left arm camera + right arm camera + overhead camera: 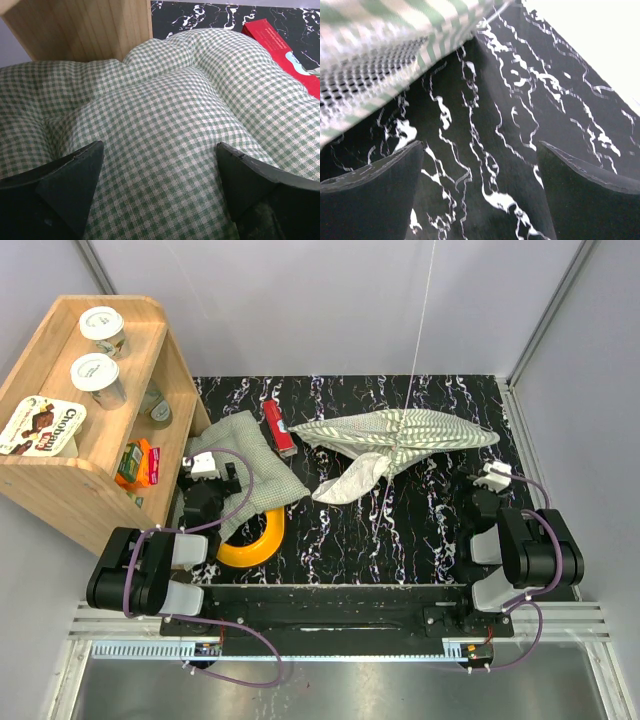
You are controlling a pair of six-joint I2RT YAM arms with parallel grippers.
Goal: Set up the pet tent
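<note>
One pet tent (400, 435), lying collapsed (setup wholly outstanding); left gripper (159, 146) spread wide over cushion (165, 100), right gripper (480, 146) spread, empty, beside tent.

Green-and-white striped pet tent (400, 435)

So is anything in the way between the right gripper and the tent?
Nothing visible. Only the table shows between the open right gripper and the tent, whose striped edge lies just ahead of it.
</note>
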